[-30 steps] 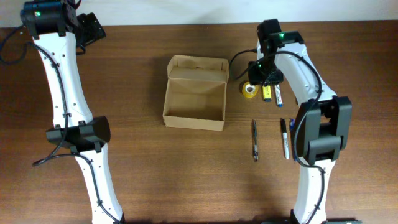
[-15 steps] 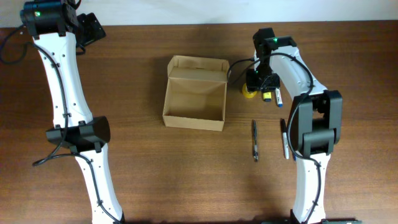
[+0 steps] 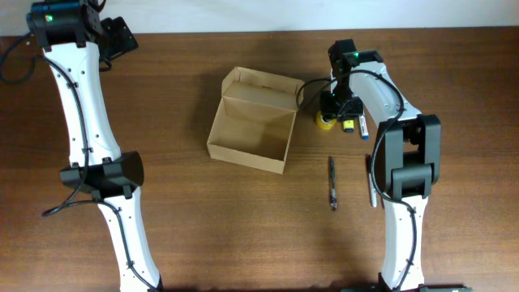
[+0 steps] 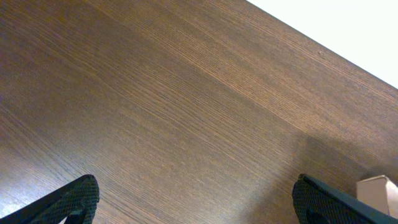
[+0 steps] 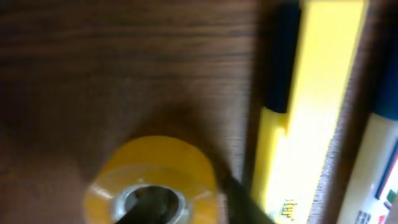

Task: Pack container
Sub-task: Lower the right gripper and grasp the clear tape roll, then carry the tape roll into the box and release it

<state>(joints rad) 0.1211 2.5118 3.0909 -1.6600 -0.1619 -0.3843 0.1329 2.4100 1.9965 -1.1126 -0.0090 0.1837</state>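
Stationery is gathered on the right half of the worktop, between the container and the right edge. One yellow tape roll is laid flat just right of the box. One yellow highlighter and one white-barrelled marker are lined up close beside the roll. Nearer the front edge, one dark pen and one second marker are set well apart; that marker is partly covered by the right arm.

Small lettering is seen on the highlighter and a coloured label on the white marker, both too blurred to be read.

The container is placed mid-worktop, slightly askew to the edges. Its flap lid is raised toward the far edge and its bare floor is exposed.

The right gripper is lowered over the roll, with one finger in the hole and one outside the wall. Whether the wall is clamped cannot be told. The left gripper is spread wide over bare wood at the far-left corner.
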